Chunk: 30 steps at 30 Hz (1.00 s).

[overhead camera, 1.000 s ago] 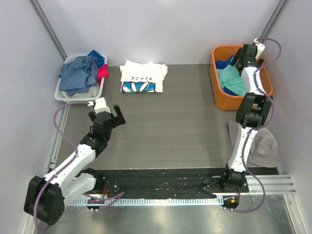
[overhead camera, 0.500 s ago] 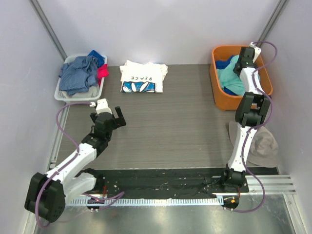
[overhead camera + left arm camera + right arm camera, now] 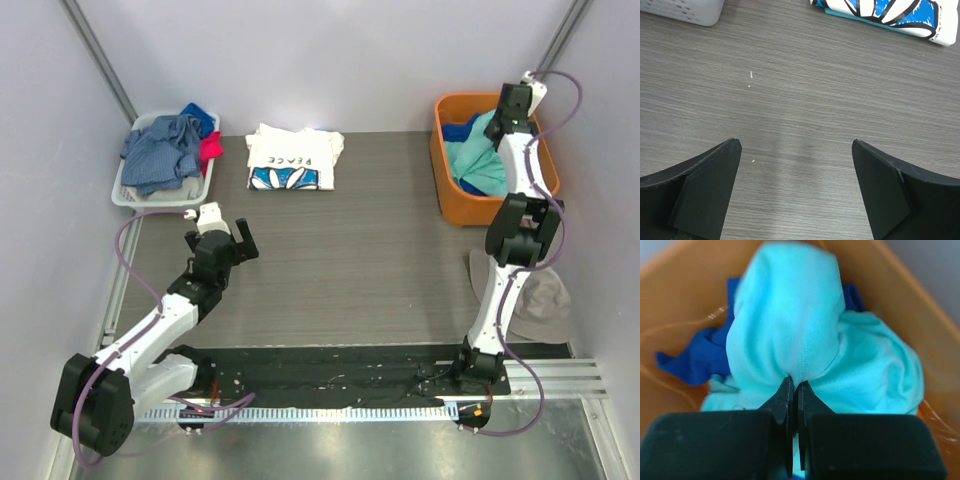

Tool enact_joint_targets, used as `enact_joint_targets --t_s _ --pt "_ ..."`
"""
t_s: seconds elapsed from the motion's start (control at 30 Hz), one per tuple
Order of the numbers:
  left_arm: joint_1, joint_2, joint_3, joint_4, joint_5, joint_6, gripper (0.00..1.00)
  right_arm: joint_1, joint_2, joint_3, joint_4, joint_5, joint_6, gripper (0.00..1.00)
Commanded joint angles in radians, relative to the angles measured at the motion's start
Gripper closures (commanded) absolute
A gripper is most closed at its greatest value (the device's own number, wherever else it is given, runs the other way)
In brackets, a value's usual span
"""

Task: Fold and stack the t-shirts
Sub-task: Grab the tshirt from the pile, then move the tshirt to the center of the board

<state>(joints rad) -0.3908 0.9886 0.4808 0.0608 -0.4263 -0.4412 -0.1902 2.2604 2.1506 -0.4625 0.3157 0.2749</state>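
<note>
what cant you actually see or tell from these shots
Right wrist view: the mint-teal t-shirt bunches at the shut right gripper; its full shape is hidden, and it covers most of the royal blue garment.
Left wrist view: the white PEACE t-shirt is cut off by the top edge; only petals show.
Top view: the right arm hides part of a grey cloth.

Finish of the table (image 3: 800, 100): grey wood-grain, matt, finely streaked. Cloth of the mint-teal t-shirt (image 3: 790, 325): fine knit, matt, soft folds. The royal blue garment (image 3: 695, 357): cloth, matt. The orange bin (image 3: 680, 300): smooth plastic, glossy highlights. The white basket (image 3: 685, 10): perforated plastic, matt. The white t-shirt (image 3: 890, 12): cloth with a smooth blue print. The left gripper (image 3: 796, 150) and right gripper (image 3: 793, 390): matt black, plastic-looking.
</note>
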Motion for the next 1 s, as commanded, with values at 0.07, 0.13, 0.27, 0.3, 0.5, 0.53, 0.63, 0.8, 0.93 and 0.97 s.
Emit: enact_joint_targets --t_s 0.07,0.13,0.27,0.3,0.5,0.53,0.63,0.8,0.93,0.97 --pt "-0.003 -0.002 0.036 -0.006 -0.015 0.010 0.00 0.017 -0.330 0.089 0.042 -0.038 0.038 0.99" --pt "-0.003 -0.016 0.038 -0.016 -0.017 0.009 0.00 0.031 -0.413 0.084 0.042 -0.052 0.038 0.99" --pt "-0.003 -0.054 0.048 -0.045 -0.017 0.007 0.00 0.113 -0.548 0.046 0.032 -0.073 0.015 0.99" --pt "-0.003 -0.062 0.050 -0.058 -0.016 0.007 0.00 0.174 -0.574 0.042 0.013 -0.075 0.001 0.99" --pt "-0.003 -0.154 0.065 -0.140 -0.015 0.004 0.00 0.429 -0.740 0.002 -0.056 -0.096 -0.028 0.99" --pt "-0.003 -0.168 0.064 -0.151 -0.017 0.001 0.00 0.498 -0.754 0.003 -0.065 -0.107 -0.025 0.99" --pt "-0.002 -0.214 0.065 -0.194 -0.017 -0.005 0.00 0.575 -0.803 -0.003 -0.087 -0.138 -0.011 0.99" --pt "-0.003 -0.277 0.070 -0.252 -0.029 -0.017 0.00 0.620 -0.901 -0.099 -0.077 -0.138 0.018 0.99" --pt "-0.003 -0.303 0.071 -0.279 -0.029 -0.024 0.00 0.621 -0.999 -0.463 -0.033 -0.083 0.036 0.99" --pt "-0.003 -0.304 0.071 -0.285 -0.029 -0.027 0.00 0.621 -1.019 -0.551 -0.006 -0.070 0.047 0.99"
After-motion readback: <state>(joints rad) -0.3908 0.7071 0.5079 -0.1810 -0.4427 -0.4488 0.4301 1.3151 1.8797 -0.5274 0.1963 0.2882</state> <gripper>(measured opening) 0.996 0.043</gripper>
